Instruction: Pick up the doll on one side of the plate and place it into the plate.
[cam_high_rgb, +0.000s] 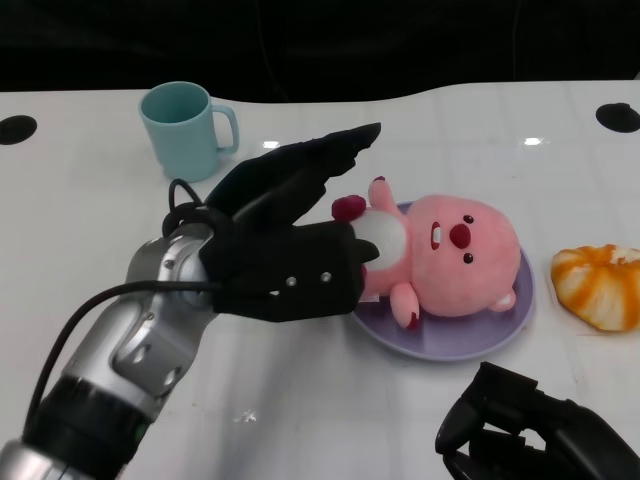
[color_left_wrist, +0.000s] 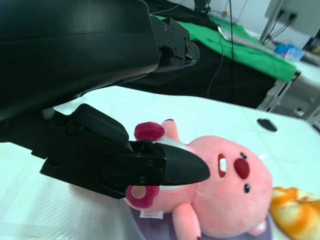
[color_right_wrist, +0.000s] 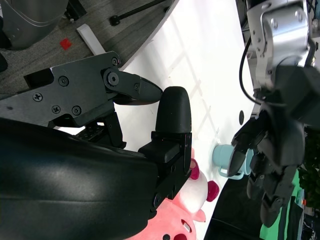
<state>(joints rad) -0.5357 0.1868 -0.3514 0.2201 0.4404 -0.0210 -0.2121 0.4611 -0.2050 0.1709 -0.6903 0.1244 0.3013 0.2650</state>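
A pink plush doll (cam_high_rgb: 460, 255) with a white belly and dark red paws lies on its back in the purple plate (cam_high_rgb: 450, 345). My left hand (cam_high_rgb: 290, 250) is at the doll's lower body, the thumb (color_left_wrist: 165, 167) lying over the belly of the doll (color_left_wrist: 235, 190). Its other fingers (cam_high_rgb: 310, 165) are spread well above the doll and grip nothing. My right hand (cam_high_rgb: 540, 430) hovers near the front right edge of the table, holding nothing, its fingers (color_right_wrist: 172, 115) closed. The right wrist view shows the doll (color_right_wrist: 200, 192) and the left hand (color_right_wrist: 280, 150) beyond.
A light blue mug (cam_high_rgb: 185, 130) stands at the back left. An orange-and-white bread roll (cam_high_rgb: 600, 285) lies right of the plate. Two black round marks sit at the table's far corners. A green-covered bench stands behind in the left wrist view.
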